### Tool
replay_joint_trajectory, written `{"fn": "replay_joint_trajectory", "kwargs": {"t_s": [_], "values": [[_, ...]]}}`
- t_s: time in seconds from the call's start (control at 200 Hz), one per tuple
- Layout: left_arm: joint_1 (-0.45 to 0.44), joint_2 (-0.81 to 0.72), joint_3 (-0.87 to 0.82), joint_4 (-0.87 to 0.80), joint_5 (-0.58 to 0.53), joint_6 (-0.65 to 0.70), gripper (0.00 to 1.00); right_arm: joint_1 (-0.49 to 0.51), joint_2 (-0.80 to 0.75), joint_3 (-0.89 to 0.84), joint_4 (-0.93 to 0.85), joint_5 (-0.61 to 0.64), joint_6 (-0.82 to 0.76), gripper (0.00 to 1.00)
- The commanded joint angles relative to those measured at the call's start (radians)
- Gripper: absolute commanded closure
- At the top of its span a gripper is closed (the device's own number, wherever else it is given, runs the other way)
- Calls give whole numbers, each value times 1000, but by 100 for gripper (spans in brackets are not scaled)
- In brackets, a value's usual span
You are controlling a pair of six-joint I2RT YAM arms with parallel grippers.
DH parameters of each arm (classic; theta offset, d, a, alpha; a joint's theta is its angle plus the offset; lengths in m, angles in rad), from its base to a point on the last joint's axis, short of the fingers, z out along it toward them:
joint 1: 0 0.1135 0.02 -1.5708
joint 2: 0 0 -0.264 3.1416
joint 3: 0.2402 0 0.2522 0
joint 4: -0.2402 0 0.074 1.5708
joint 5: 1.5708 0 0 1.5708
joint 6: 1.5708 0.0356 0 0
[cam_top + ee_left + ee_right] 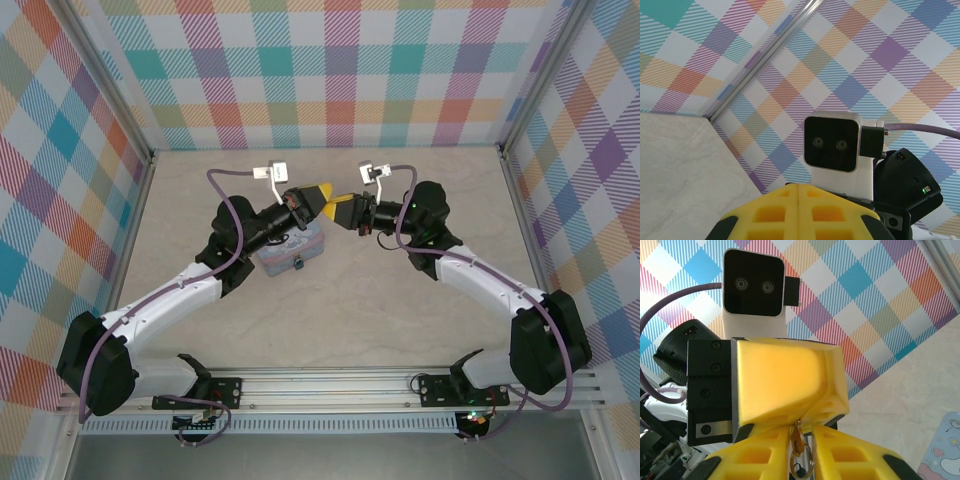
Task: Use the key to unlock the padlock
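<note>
Left end effector (pixel 328 194): fingers fully closed, tip meeting the right end effector (pixel 342 207) near the tin (pixel 290 250). Right end effector: fingers nearly closed, key (pixel 797 439) and split ring (pixel 802 458) between them; grip cannot be confirmed

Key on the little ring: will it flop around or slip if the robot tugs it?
Probably stiff itself: the key looks like thin metal. Its ring hangs loose below, so it would likely swing. Smooth and tiny between the right gripper's fingers, it may slip or twist.
</note>
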Motion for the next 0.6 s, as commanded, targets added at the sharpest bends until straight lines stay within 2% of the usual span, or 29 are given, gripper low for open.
{"fn": "replay_joint_trajectory", "kwargs": {"t_s": [0.0, 0.275, 0.405, 0.465, 0.595], "values": [[-12, -6, 23, 53, 16, -3, 100, 7, 3, 27, 30, -4, -1, 86], [-11, -14, 17, 40, -17, -1, 100, 8, -18, -2, 1, 5, -14, 100], [-10, -18, 22, 29, -26, 0, 100, 7, -47, -17, -56, 19, -48, 100], [-5, -28, 24, 8, -33, 10, 83, 7, -64, -21, -104, 24, -77, 100], [17, -83, 38, -71, -26, 64, 61, 5, -108, -33, -237, 34, -164, 100]]}}
